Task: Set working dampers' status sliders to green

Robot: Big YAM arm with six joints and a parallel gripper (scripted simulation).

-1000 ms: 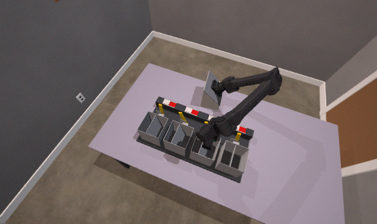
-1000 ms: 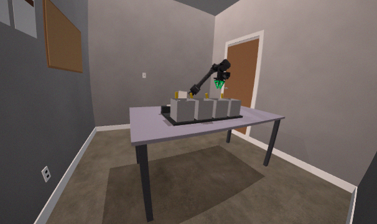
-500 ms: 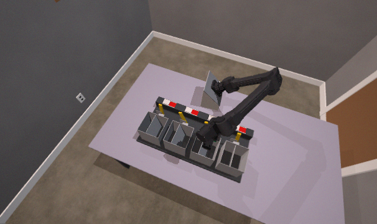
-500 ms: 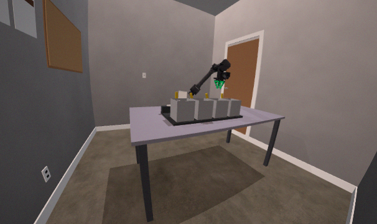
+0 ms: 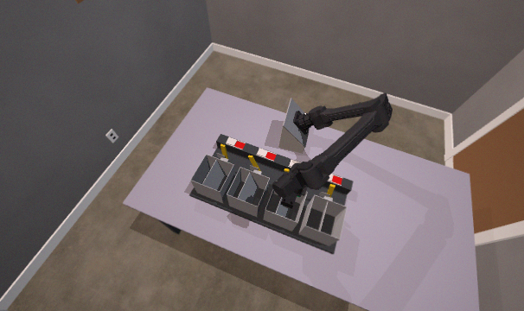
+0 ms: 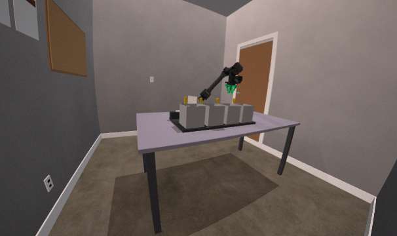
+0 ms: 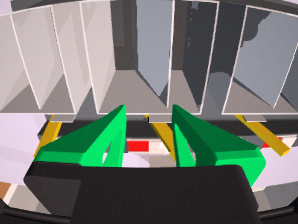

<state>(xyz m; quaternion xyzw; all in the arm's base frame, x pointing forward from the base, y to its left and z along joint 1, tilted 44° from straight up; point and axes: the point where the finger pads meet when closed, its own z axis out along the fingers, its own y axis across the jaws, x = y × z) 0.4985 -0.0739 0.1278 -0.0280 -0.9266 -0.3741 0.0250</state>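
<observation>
Dampers sit in a row of four on the lilac surface point(image 5: 387, 242), behind a slider strip point(image 5: 284, 161) whose visible windows show red. Above the third damper point(image 5: 284, 212) from the left hovers the hand point(image 7: 148, 137), green fingers partly apart, gripping nothing. That damper's slider seems hidden by the arm.

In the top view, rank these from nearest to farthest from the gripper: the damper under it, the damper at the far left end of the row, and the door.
1. Damper under the gripper: third damper from the left, directly below.
2. Far-left damper: at the row's other end.
3. Door: off the table, at the right edge.
</observation>
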